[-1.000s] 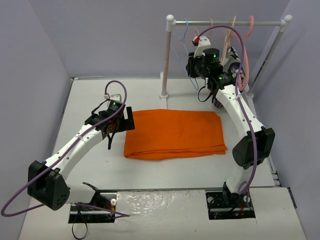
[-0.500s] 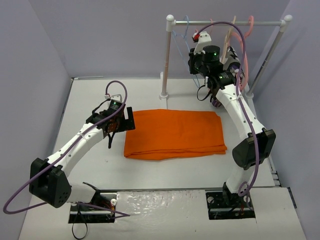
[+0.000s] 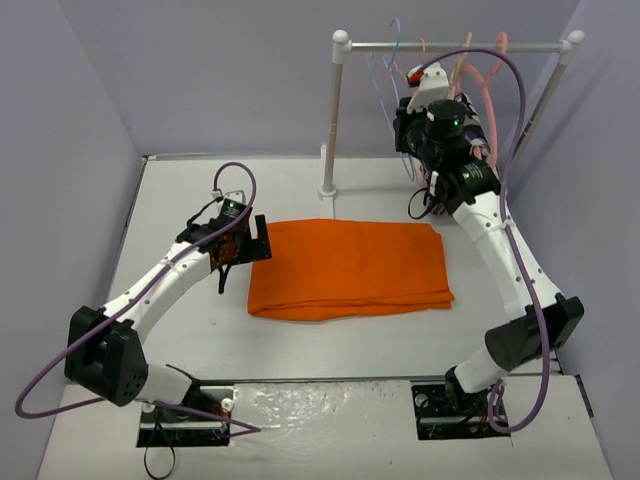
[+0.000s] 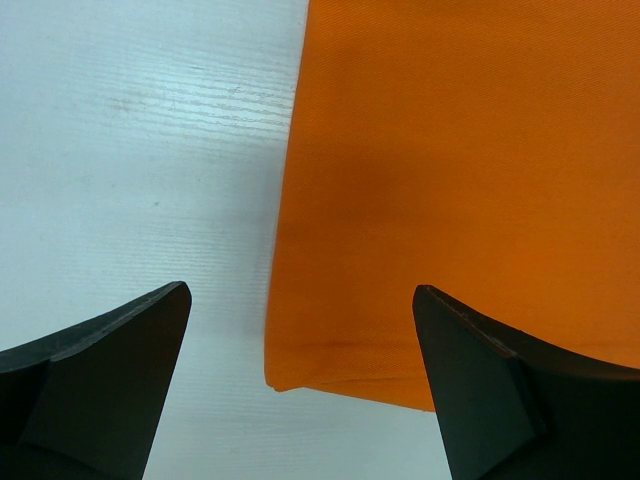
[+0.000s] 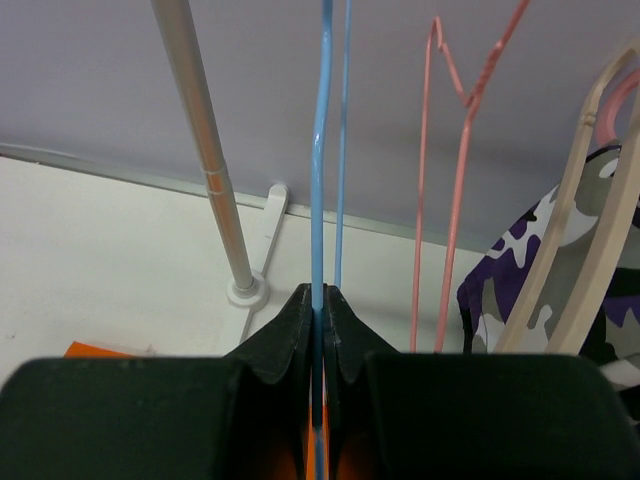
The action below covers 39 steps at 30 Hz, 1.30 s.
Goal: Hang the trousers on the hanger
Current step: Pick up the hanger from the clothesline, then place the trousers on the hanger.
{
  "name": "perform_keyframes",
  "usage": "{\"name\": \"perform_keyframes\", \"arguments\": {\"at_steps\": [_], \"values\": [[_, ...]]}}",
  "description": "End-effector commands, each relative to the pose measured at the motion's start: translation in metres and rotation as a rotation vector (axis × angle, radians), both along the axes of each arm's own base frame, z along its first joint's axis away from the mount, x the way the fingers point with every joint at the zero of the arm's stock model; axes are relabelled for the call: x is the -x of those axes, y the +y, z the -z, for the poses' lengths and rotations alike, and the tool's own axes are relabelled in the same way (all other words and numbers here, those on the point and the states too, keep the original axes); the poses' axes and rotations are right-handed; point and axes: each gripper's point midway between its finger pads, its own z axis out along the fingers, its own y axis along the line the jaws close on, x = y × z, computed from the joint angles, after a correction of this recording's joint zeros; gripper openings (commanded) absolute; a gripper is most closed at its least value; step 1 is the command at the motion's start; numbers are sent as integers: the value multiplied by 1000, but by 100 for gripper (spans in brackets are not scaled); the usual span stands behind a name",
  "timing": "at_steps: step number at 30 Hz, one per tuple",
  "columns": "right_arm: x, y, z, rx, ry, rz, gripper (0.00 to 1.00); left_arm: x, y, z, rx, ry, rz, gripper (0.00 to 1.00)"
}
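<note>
The orange trousers (image 3: pixel 350 265) lie folded flat on the table, and their near left corner shows in the left wrist view (image 4: pixel 450 180). My left gripper (image 3: pixel 240 260) hovers open over that left edge, one finger over the bare table and the other over the cloth (image 4: pixel 300 292). At the rail, my right gripper (image 3: pixel 405 135) is shut on the thin light-blue hanger (image 3: pixel 385 70). The blue wire runs up from between the closed fingertips (image 5: pixel 320 292) in the right wrist view (image 5: pixel 322 150). The hanger's hook stands above the rail.
A white clothes rail (image 3: pixel 450 45) on two posts stands at the back right. Pink wire hangers (image 5: pixel 455 180), a beige hanger (image 5: pixel 590 200) and a purple-white-black patterned garment (image 5: pixel 510 260) hang on it just right of my right gripper. The rail's left post (image 5: pixel 205 150) is close by.
My right gripper has closed on the blue hanger and moved up and to the right with it, raising its hook above the rail. The left arm has hardly moved.
</note>
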Motion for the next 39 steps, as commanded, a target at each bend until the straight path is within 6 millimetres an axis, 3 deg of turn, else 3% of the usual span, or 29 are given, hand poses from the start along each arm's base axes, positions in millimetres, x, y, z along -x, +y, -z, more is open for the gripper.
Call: {"name": "perform_keyframes", "arguments": {"at_steps": [1, 3, 5, 12, 17, 19, 26, 36, 39], "values": [[28, -8, -15, -47, -66, 23, 0, -12, -3, -9, 34, -49, 7, 92], [41, -11, -4, -66, -42, 27, 0, -11, 0, -3, 45, -28, -1, 92], [58, -12, -7, -91, -51, 16, 0, -10, 1, 7, 60, -10, -9, 91], [114, 9, 52, -125, 61, -54, 0, -13, 5, 35, 130, 28, -18, 85], [145, 27, 109, -106, 150, -77, 0, -23, 1, 60, 163, 90, 5, 79], [156, 32, 116, -117, 161, -90, 0, -30, 7, 68, 175, 103, -8, 76], [172, 47, 139, -148, 176, -125, 0, -42, 0, 87, 238, 137, 29, 62], [181, 70, 168, -172, 201, -156, 0, -26, -14, 120, 310, 197, 76, 52], [182, 77, 171, -183, 194, -154, 0, -22, -16, 125, 321, 214, 74, 41]]}}
